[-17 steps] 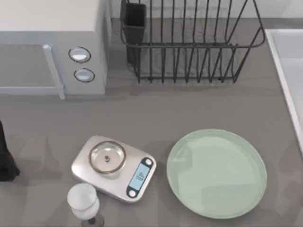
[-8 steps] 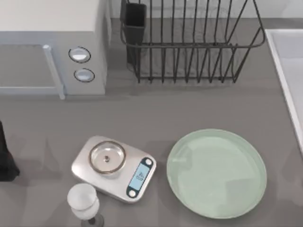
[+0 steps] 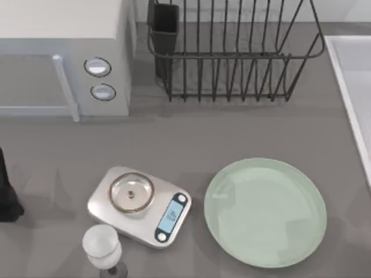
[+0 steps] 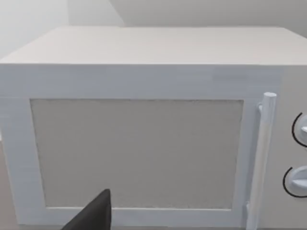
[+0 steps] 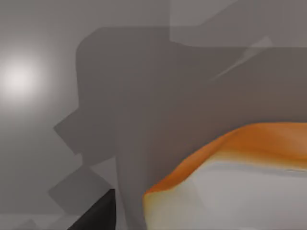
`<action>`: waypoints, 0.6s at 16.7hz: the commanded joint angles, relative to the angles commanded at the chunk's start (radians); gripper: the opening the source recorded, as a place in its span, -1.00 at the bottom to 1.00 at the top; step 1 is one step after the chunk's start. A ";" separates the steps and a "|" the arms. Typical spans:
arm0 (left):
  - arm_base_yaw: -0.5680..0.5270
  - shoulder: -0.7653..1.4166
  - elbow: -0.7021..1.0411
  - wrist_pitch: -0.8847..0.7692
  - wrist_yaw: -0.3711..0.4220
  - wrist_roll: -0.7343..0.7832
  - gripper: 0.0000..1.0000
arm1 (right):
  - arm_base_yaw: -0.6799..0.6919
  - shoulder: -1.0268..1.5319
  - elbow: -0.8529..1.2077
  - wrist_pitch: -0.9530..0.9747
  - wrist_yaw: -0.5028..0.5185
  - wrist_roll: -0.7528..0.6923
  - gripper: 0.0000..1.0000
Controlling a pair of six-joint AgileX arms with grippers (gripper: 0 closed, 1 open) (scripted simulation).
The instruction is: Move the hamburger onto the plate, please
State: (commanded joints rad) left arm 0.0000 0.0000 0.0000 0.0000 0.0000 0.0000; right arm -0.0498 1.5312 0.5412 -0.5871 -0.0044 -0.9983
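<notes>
The plate [image 3: 265,212] is large, round and pale mint green, and lies bare on the grey counter at the front right. Close under the right wrist camera, the hamburger [image 5: 249,143] shows as an orange-tan rounded edge over a pale surface. A dark part of my right gripper [image 5: 98,213] shows beside it. My left arm [image 3: 6,194] sits at the table's left edge, and a dark part of my left gripper [image 4: 96,215] faces the microwave door [image 4: 136,153].
A steel kitchen scale [image 3: 139,205] stands left of the plate, with a frosted glass [image 3: 102,246] in front of it. The white microwave [image 3: 64,55] is at the back left, a black wire dish rack [image 3: 232,49] at the back centre, and a white sink edge [image 3: 353,98] at the right.
</notes>
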 joint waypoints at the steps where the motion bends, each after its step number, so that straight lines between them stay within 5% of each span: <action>1: 0.000 0.000 0.000 0.000 0.000 0.000 1.00 | 0.000 0.000 0.000 0.000 0.000 0.000 1.00; 10: 0.000 0.000 0.000 0.000 0.000 0.000 1.00 | 0.000 0.000 0.000 0.000 0.000 0.000 -0.36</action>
State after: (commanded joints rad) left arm 0.0000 0.0000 0.0000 0.0000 0.0000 0.0000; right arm -0.0498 1.5312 0.5412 -0.5871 -0.0044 -0.9983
